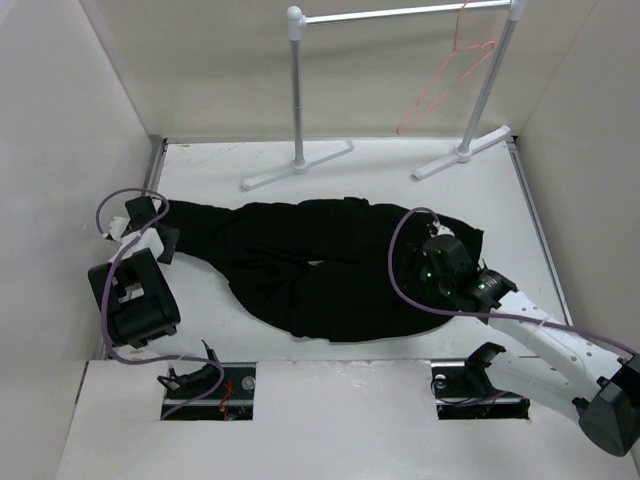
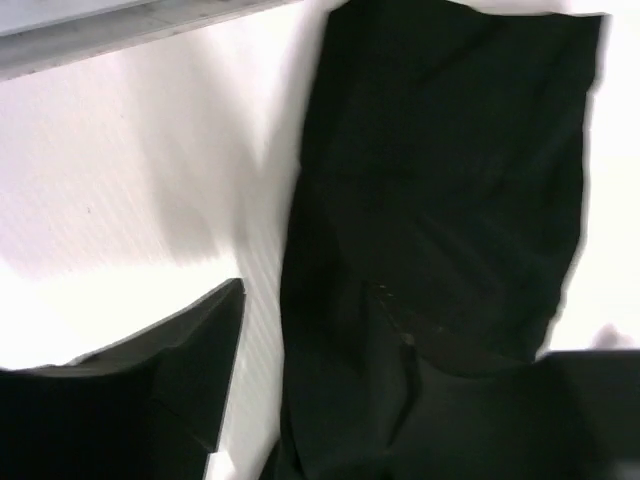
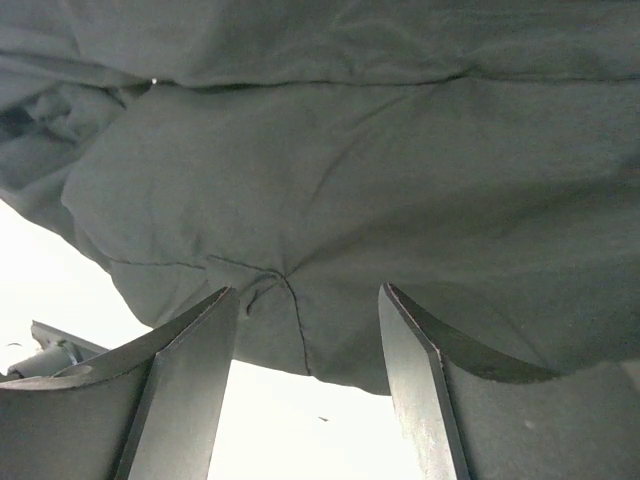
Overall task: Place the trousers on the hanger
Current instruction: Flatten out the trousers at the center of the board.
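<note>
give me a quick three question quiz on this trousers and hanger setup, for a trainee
1. True or false: the thin pink wire hanger hangs from the rail of the white metal rack.
2. Where do the plain black soft-fabric trousers lie? A. flat on the white table; B. draped over the rail; C. on the hanger.
3. Fill in: the jaws of the right gripper stand ____, with the cloth's edge just ahead of them.
Key: 1 true; 2 A; 3 open.
</note>
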You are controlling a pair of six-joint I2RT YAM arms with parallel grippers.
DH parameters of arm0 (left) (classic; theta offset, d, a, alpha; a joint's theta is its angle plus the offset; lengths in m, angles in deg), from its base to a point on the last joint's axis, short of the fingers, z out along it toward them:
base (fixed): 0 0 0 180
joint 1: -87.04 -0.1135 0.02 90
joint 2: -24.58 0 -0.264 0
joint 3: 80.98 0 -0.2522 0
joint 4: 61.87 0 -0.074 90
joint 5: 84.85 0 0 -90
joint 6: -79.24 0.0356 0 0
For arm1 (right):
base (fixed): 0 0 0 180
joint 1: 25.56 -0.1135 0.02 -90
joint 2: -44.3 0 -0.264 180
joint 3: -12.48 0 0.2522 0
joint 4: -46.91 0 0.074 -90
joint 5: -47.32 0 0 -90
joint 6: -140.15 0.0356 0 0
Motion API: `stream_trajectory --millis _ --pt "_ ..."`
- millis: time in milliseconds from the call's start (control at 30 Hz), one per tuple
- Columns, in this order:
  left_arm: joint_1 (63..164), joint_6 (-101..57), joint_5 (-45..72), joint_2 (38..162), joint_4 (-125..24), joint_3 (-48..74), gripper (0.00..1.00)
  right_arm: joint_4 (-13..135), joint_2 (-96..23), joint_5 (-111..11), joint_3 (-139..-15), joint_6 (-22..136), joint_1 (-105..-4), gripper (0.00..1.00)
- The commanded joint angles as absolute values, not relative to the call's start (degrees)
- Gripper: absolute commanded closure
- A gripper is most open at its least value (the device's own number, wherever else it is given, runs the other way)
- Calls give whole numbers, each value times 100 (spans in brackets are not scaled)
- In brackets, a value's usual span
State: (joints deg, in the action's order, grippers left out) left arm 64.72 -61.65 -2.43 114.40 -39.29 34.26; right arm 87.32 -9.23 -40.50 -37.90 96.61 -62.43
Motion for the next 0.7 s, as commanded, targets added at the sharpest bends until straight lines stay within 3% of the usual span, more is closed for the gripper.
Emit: stream_trajectory --millis 0,67,200,433,667 --pt "6467 -6217 -434 11896 -4081 3210 62 8738 -703 -4189 -3749 9577 -5989 36" --pt "6450 -6217 -373 12134 -4116 2973 84 8844 -598 -4171 -3688 9585 -5779 36" --pt "6459 -6217 -382 11899 -4029 2603 98 9020 -386 -4154 -3503 9656 -5243 34" --pt "6932 -6200 -680 10246 -3607 1953 99 8924 -333 -4215 -3345 9542 -4504 32" --pt "7565 -6121 -426 11148 -3317 39 98 8634 -737 -4276 -3555 9331 -4134 31"
